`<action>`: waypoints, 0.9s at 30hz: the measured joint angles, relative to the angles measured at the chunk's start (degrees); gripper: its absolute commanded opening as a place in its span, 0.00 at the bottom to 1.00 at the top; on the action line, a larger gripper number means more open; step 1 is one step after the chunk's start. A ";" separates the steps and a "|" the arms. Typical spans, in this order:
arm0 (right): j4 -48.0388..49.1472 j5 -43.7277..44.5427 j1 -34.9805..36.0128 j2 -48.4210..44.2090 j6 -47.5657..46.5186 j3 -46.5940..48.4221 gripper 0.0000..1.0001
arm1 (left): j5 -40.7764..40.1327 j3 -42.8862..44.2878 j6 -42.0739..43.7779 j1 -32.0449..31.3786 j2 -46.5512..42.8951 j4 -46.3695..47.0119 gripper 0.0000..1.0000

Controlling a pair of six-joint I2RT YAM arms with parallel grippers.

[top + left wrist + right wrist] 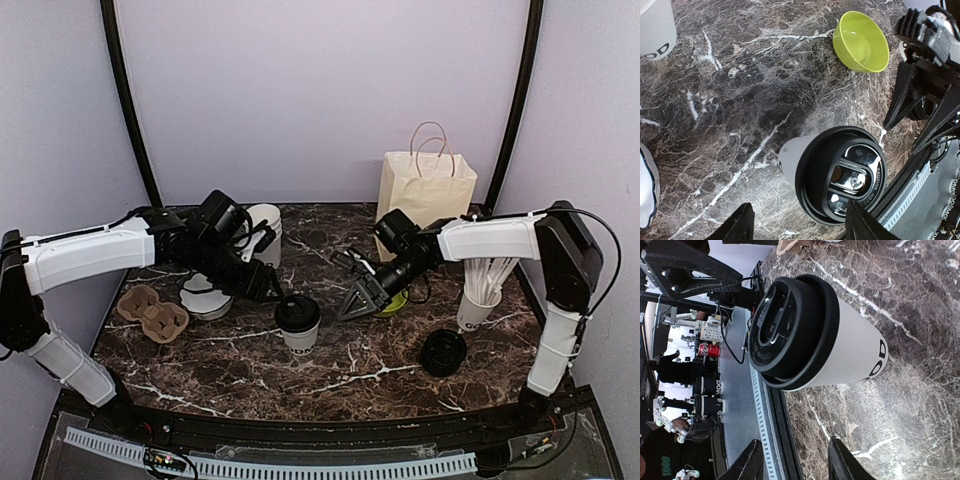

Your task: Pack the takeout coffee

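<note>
Two arms lean inward, so the left gripper point(268, 288) and the right gripper point(352, 300) face each other. Both have their jaws spread and hold nothing. The paper bag point(425, 190) stands upright well behind the right gripper with its mouth up, probably where the load ends up. A cardboard carrier point(152, 310) lies well out to the left gripper's outer side with its wells bare, seemingly waiting for cups. The lidded cup point(298, 322) stands upright between the two grippers, just ahead of each one's fingers and touched by neither, so it looks like the next thing to be picked up. A stack of cups sits behind the left gripper with no lids. The loose black lid point(443, 352), near the right gripper on its base side, would likely fit one of them.

The walls point(320, 90) are plain pale lilac. The table point(350, 385) is dark marble with white veins, glossy and probably slick under a paper cup.
</note>
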 measured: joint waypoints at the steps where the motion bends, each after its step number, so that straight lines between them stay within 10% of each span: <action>1: 0.00 -0.48 0.02 0.81 0.42 0.07 0.43 | 0.61 -0.55 -0.81 0.09 0.02 0.83 0.62; 27: 4.13 -8.79 1.07 8.44 8.24 5.01 0.40 | 10.99 -7.21 -5.77 1.33 2.69 13.22 0.39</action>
